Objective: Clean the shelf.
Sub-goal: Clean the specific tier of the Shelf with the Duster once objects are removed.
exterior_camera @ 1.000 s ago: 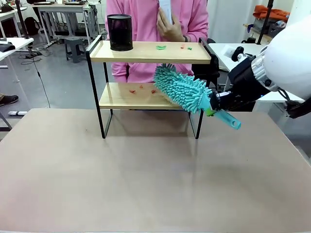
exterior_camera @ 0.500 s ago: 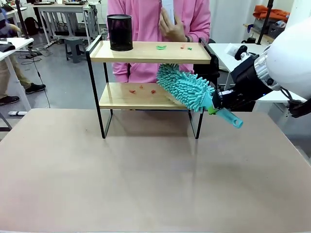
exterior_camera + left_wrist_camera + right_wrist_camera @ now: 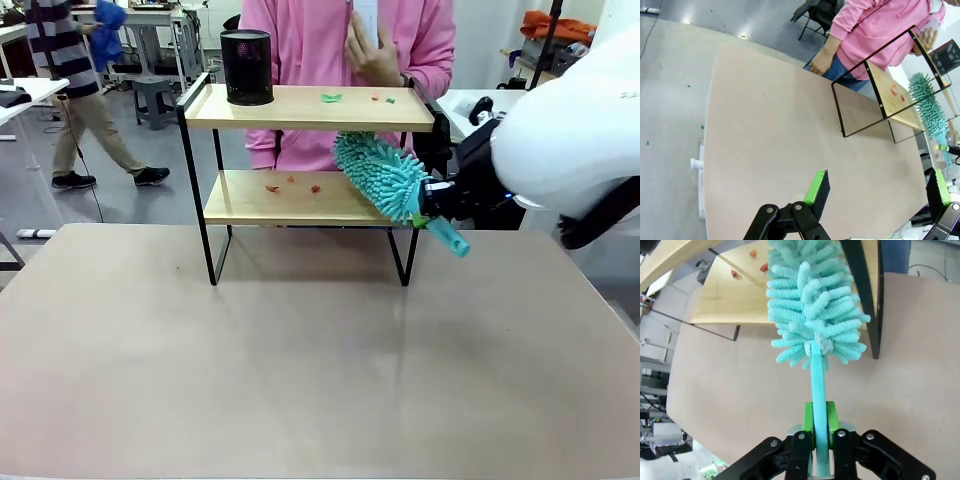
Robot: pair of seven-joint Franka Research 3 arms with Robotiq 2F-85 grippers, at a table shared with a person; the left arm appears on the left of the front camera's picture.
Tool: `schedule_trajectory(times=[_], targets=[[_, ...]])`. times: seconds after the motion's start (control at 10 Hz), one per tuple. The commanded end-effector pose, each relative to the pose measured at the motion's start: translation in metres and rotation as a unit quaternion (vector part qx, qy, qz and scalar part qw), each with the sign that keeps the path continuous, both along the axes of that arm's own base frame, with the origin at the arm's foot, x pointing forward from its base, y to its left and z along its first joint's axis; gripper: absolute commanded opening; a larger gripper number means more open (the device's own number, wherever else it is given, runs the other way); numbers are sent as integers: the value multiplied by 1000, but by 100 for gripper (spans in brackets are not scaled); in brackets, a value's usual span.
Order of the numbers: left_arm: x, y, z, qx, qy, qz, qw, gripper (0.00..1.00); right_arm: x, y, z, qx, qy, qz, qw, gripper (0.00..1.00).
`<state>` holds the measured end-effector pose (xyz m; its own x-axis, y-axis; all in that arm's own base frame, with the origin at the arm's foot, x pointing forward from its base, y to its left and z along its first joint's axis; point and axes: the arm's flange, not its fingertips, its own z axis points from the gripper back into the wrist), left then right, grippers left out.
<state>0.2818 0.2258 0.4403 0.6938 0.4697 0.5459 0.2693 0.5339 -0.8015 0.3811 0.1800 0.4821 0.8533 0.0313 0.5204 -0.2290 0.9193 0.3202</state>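
Observation:
The shelf (image 3: 290, 108) stands at the table's far side, two wooden boards in a black frame. Small red scraps (image 3: 290, 184) lie on its lower board, and green and red scraps (image 3: 332, 97) on the top one. My right gripper (image 3: 432, 208) is shut on the handle of a teal fluffy duster (image 3: 385, 175), whose head lies over the right end of the lower board. In the right wrist view the duster (image 3: 812, 305) runs straight up from the right gripper (image 3: 820, 427) onto the board beside the black post. My left gripper (image 3: 878, 180) is open above the table, far from the shelf (image 3: 900, 102).
A black mesh cup (image 3: 246, 66) stands at the left end of the top board. A person in a pink hoodie (image 3: 330, 40) stands right behind the shelf, one hand raised. The brown table (image 3: 300, 370) spreads bare in front.
My right arm has swung in toward the shelf, and the duster head has slid a little right and deeper over the lower board. The person shifted right. A passer-by entered at back left.

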Motion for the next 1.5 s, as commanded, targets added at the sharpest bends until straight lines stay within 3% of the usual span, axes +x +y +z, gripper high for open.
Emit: schedule_trajectory(times=[0.0,0.2,0.4,0.9,1.1,1.4], targets=[[0,-2,-1,-2,-15,0,1000,100,11,25,-3,4,-13,-41,999,13],[0,-2,-1,-2,-15,0,1000,100,15,40,-10,5,-10,-44,999,13],[0,-2,-1,-2,-15,0,1000,100,20,62,-18,-2,8,-13,1000,13],[0,-2,-1,-2,-15,0,1000,100,33,111,-29,-16,13,69,997,13],[0,-2,-1,-2,-15,0,1000,100,37,111,-29,-24,12,74,997,13],[0,-2,-1,-2,-15,0,1000,100,41,94,-22,-43,29,151,987,13]])
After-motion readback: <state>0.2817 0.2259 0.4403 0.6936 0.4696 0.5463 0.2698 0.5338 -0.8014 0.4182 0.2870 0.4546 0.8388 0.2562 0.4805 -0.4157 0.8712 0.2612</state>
